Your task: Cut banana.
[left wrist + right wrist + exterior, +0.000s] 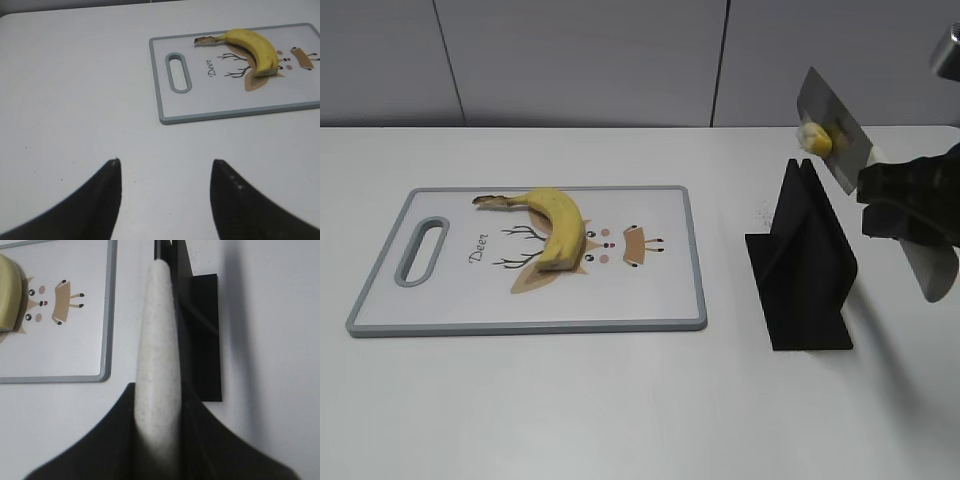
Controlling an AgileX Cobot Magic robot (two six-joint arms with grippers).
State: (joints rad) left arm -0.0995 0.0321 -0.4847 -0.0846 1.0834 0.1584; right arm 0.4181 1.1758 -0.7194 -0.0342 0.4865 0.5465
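The banana (555, 228) lies on the cutting board (660, 290), toward the board's far edge and just inboard of its handle slot (421, 250), unpeeled and curved like a crescent. Its long axis runs slantwise: the dark stem points toward the slot end of the board, while the blunt end, which looks already trimmed flat, swings down toward the printed deer face in the board's middle. Lying flat and alone like that, it gives a blade a clean crosswise path down onto the board. Off the board's right edge stands the black knife holder (804, 262), and above it, away from the board, the right gripper (905, 205) has the knife (833, 128) clamped by its pale handle (157, 365), jaws closed tight on it, blade raised and tilted with a bit of yellow banana stuck to its flat side. My guess is the blade hangs over the holder either to go back into the slot or to swing across for another slice; I can't say which. On the slot side of the board, well back from it over bare table (75, 75), the left gripper (165, 172) hovers with fingers spread wide, holding nothing, seemingly kept clear of the blade's path.
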